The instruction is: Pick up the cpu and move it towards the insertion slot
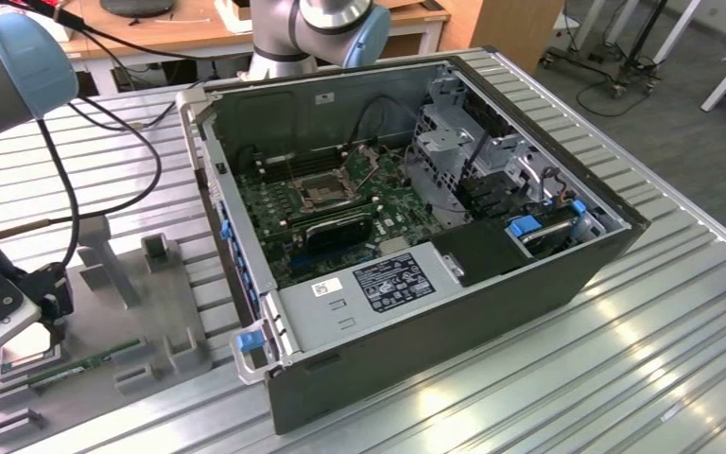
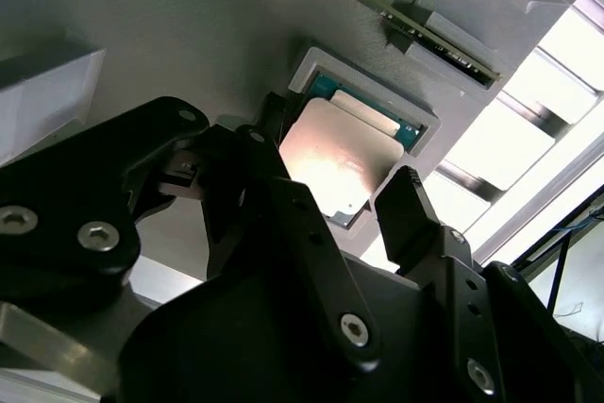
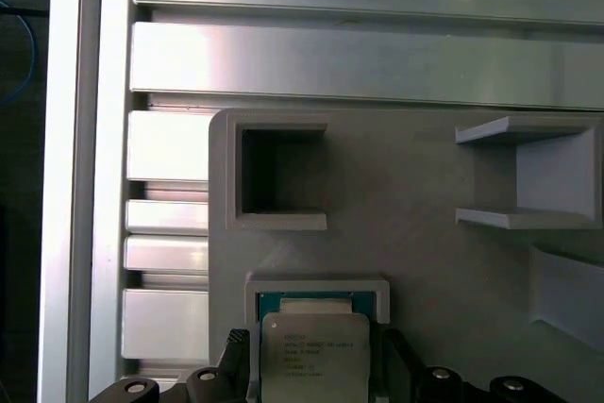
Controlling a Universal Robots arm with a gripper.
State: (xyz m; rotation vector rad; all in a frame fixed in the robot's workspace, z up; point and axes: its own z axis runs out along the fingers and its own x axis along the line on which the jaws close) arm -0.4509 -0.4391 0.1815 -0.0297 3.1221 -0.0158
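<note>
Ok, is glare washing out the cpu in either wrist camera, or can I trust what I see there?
In the second wrist view, glare whitens much of the cpu; in the first wrist view the cpu is evenly lit, with clear edges; in the exterior view the table carries soft reflections on its slats.

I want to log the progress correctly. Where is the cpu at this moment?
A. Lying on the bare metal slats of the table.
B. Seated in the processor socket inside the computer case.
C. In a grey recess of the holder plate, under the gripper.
C: in the first wrist view the cpu lies inside the grey recess of the holder plate, with the gripper right over it.
</note>
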